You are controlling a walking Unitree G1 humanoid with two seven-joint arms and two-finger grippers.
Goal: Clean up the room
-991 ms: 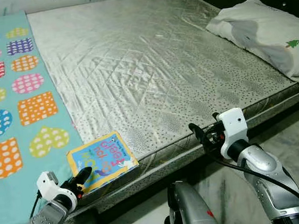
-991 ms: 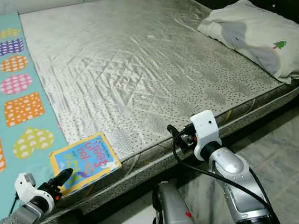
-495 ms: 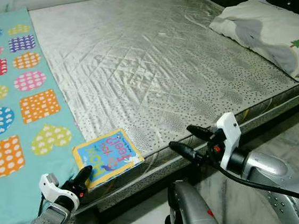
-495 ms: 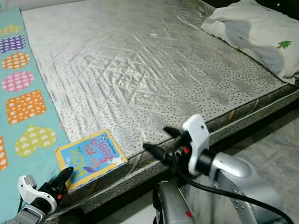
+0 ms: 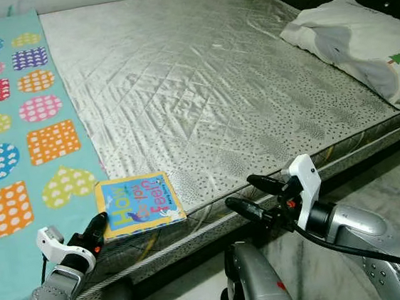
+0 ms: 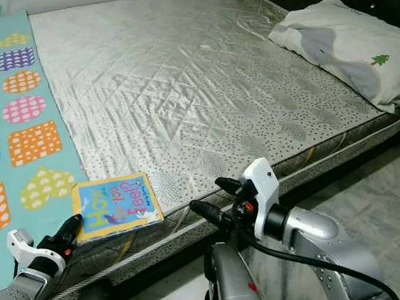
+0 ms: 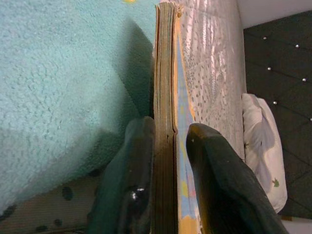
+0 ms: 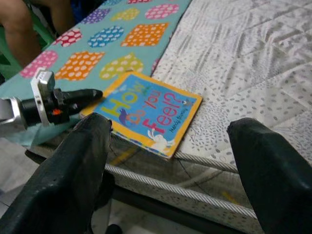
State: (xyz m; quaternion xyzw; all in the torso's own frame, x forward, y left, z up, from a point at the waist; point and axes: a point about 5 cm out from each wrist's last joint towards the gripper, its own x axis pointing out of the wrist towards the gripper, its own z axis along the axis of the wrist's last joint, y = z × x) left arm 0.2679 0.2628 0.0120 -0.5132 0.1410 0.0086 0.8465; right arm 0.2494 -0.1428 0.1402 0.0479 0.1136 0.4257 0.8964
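Note:
A blue children's book (image 5: 138,205) with a yellow border lies flat at the near edge of the bed, partly on the teal blanket (image 5: 13,141) but mostly on the silver mattress (image 5: 209,99). My left gripper (image 5: 96,225) is shut on the book's near left corner; in the left wrist view its fingers (image 7: 139,161) clamp the stack of pages (image 7: 165,78). My right gripper (image 5: 239,192) hovers open just off the mattress edge, to the right of the book. The right wrist view has the book (image 8: 146,112) between its wide-spread fingers (image 8: 73,165).
A white pillow (image 5: 360,40) with a grey patch and a small green tree lies at the far right of the bed. Pale floor (image 5: 397,186) runs along the bed's right side. A person's leg (image 8: 19,34) stands beyond the blanket's end.
The book has turned flatter and out of line with the bed edge, with my left gripper shifting left on its corner. My right gripper swung left toward the book and spread its fingers.

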